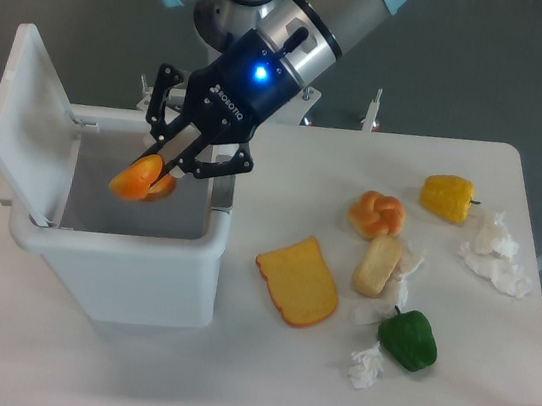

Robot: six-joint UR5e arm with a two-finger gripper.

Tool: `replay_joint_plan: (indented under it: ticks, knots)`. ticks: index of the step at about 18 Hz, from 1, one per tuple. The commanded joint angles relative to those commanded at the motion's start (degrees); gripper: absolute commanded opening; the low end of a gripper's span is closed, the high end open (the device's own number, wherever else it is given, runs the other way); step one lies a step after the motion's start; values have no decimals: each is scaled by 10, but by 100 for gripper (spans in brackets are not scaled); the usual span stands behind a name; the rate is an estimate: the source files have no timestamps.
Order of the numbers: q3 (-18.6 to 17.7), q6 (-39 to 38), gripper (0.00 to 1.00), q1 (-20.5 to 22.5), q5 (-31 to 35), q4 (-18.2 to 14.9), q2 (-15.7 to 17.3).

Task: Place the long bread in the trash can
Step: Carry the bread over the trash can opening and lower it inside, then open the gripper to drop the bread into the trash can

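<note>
End effector point(159, 175) pinches the long bread point(141, 179) above the open trash can point(131, 264).
Best to let go only once fully inside the rim, avoiding the raised lid.

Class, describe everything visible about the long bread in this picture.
The long bread is a glossy orange-brown toy loaf, plastic-looking, only partly visible. The claw is shut on it, holding it tilted above the open trash can, whose lid stands raised at the left. Only the claw's fingers touch it; its far end is hidden by them.
</note>
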Motion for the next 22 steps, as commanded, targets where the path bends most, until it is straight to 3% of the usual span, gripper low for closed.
replay_joint_plan:
  ticks: [4,7,14,17,21,22]
  knots:
    - [-2,1,31,0,0,1,-1]
    - [-2,3,46,0,0,1,-2]
    - [-3,4,54,0,1,1,-2]
    - [-3,8,68,0,1,1,-2]
    - [6,8,98,7,1,0,-1]
    - [8,6,100,8,1,-1,-1]
